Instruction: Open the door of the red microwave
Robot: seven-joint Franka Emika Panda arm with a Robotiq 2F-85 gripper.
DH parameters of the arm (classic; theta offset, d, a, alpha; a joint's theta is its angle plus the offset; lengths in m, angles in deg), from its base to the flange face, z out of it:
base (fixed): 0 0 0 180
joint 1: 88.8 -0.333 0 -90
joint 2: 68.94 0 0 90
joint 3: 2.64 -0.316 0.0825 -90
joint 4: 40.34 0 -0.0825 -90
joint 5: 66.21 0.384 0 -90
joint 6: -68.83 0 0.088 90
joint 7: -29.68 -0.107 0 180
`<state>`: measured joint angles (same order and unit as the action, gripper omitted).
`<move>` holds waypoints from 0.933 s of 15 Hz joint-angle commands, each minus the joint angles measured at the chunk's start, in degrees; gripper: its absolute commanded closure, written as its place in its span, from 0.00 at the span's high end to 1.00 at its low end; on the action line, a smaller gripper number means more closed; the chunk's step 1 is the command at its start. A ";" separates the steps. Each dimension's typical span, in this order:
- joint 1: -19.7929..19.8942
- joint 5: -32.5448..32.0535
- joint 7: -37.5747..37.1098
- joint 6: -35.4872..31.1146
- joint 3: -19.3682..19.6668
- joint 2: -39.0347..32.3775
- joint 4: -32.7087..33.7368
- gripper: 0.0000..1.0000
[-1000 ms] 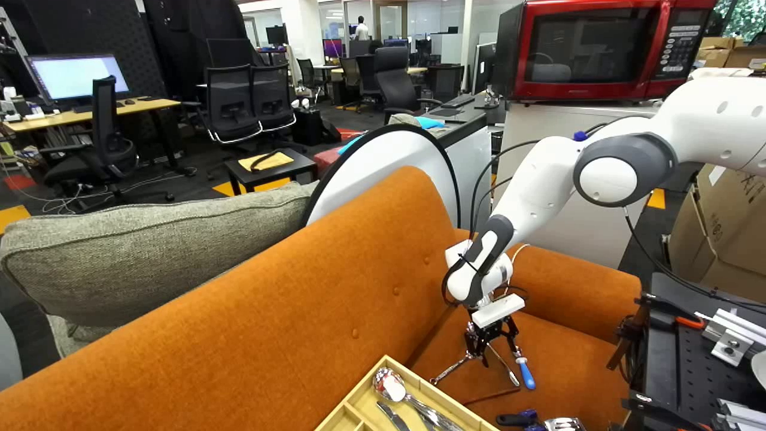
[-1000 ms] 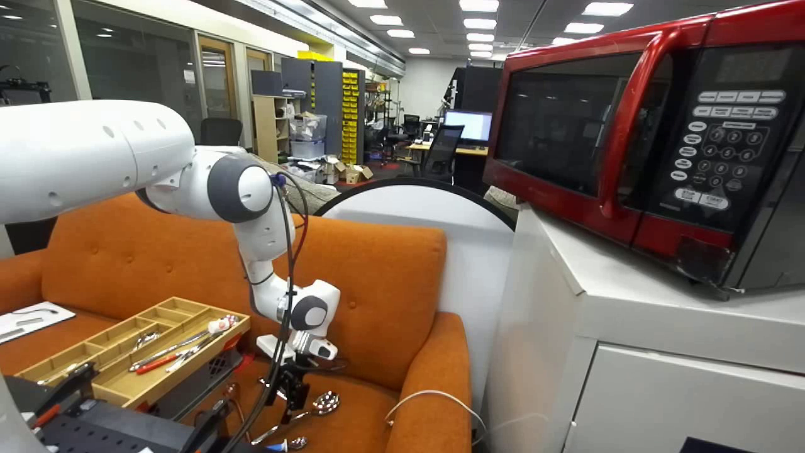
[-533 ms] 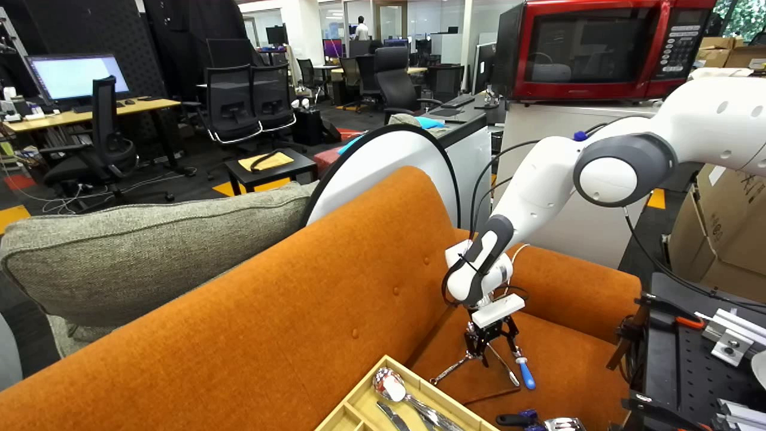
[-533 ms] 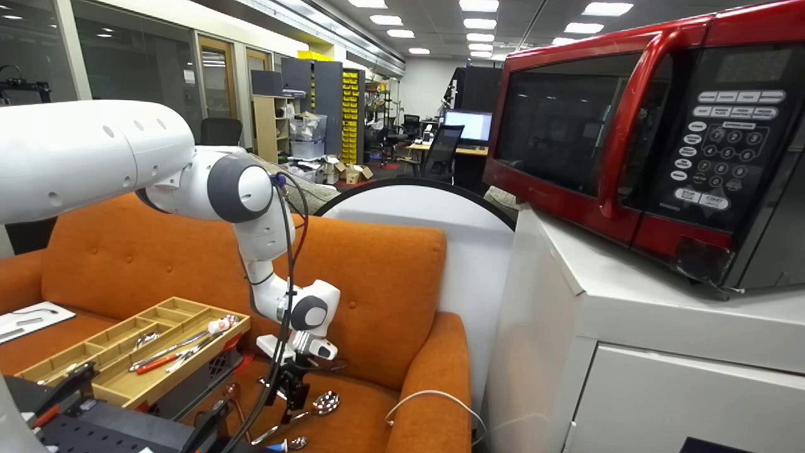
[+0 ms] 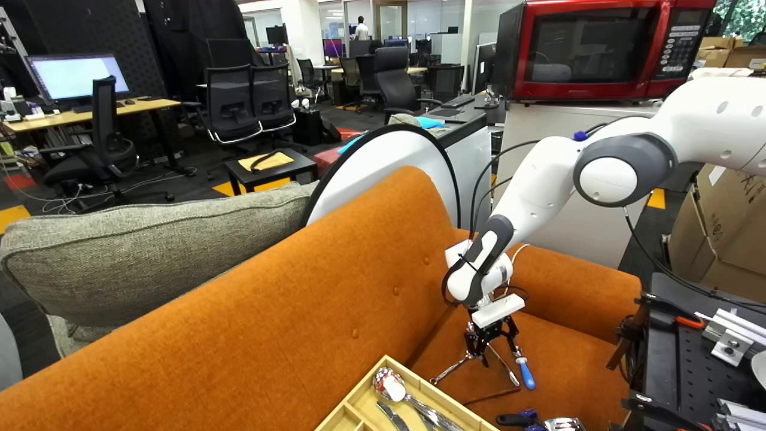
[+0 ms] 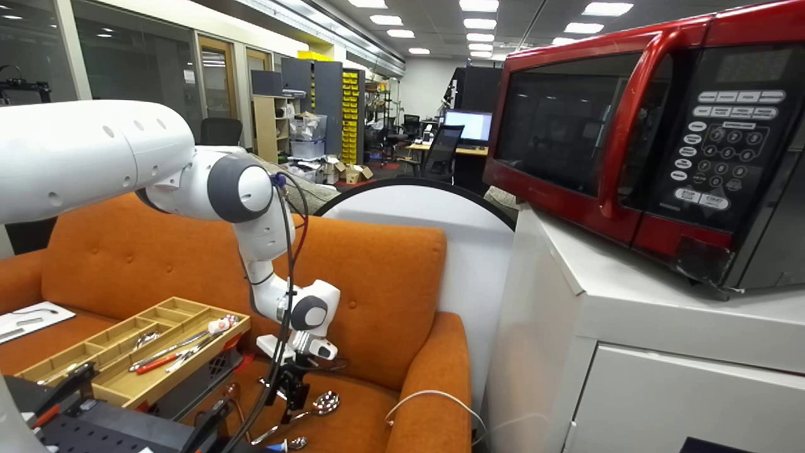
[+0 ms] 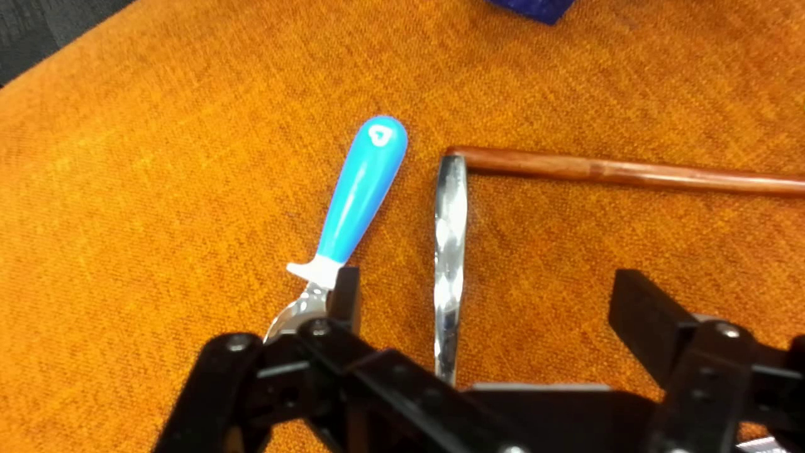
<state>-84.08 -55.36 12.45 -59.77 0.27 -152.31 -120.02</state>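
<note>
With its two fingers spread wide apart, the hand is held low over the seat of an orange sofa, pointed downward, and nothing is gripped by it. Between the fingers, as seen in the wrist view, a silver handle is laid on the fabric; its tip is placed at the end of a brown rod, but whether these two are touching cannot be told. Just beside one finger, a blue-handled spoon is seen, and its metal part is partly hidden behind the hand. To one side, in both exterior views, a wooden tray with compartments is found, in which metal cutlery is contained. Well apart from the hand, and higher, the red microwave is supported by a white cabinet. Its door is closed, as is shown in both exterior views, and the red door handle is situated just beside the keypad.
</note>
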 commanded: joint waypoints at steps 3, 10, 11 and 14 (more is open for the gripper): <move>-0.20 0.33 0.15 0.31 0.23 -0.29 0.52 1.00; -0.52 0.77 -3.81 -10.05 0.48 1.52 -2.85 1.00; -0.62 0.76 -4.36 -12.33 0.63 1.74 -3.40 1.00; -1.09 0.90 -6.31 -21.68 1.31 2.84 -6.31 1.00</move>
<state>-84.16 -55.35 7.85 -73.93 0.65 -151.83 -121.58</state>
